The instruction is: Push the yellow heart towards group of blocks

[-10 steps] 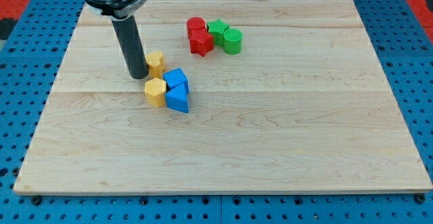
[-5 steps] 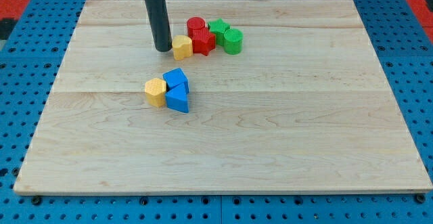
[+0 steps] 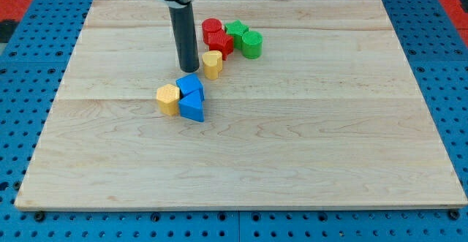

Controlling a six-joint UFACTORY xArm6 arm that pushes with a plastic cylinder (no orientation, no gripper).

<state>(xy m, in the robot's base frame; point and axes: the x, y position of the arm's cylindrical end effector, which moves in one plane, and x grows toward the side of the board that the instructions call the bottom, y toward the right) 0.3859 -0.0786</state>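
Note:
The yellow heart [image 3: 213, 63] stands on the wooden board just below the red star [image 3: 219, 44], touching or nearly touching it. The group at the view's top holds a red cylinder [image 3: 212, 28], the red star, a green star [image 3: 235, 30] and a green cylinder [image 3: 251, 44]. My tip [image 3: 189, 68] is on the board just left of the yellow heart, a small gap apart, and above the blue blocks.
A second cluster lies below my tip: a yellow hexagon [image 3: 168, 99], a blue cube [image 3: 190, 86] and a blue triangular block [image 3: 193, 107]. The board [image 3: 292, 140] rests on a blue pegboard table.
The yellow heart went from near the blue cluster up and right to the red blocks, then slid down-right under the red star. My tip followed, now further right.

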